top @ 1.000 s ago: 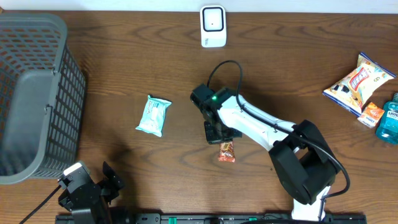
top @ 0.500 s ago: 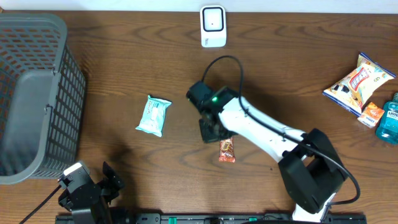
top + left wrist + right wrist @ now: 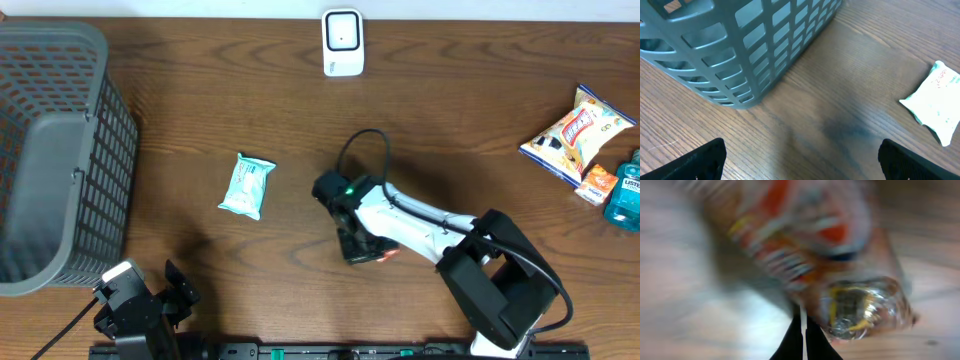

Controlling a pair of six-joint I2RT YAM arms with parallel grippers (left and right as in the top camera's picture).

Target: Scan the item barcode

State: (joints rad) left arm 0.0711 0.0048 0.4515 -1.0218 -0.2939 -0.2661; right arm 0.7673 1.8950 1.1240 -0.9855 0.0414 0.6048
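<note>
**Robot posture, overhead and wrist views.** The black left arm (image 3: 130,315) sits folded low at the near-left corner. Its left gripper (image 3: 800,150) has its jaws spread wide, with the black fingertips (image 3: 705,160) at the lower corners of the wrist view. The white-shelled, black-jointed right arm (image 3: 420,215) reaches leftward from its near-right base, its elbow bent and a green indicator light (image 3: 349,187) lit at the wrist. The right gripper (image 3: 362,248) points downward with its jaws pressed fully together.

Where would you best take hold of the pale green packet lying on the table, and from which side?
I would pinch the pale green packet across its short width, near the middle, coming straight down from above. It lies flat, with bare table along both long edges, so there should be room either side. The open left gripper is nearest.
</note>
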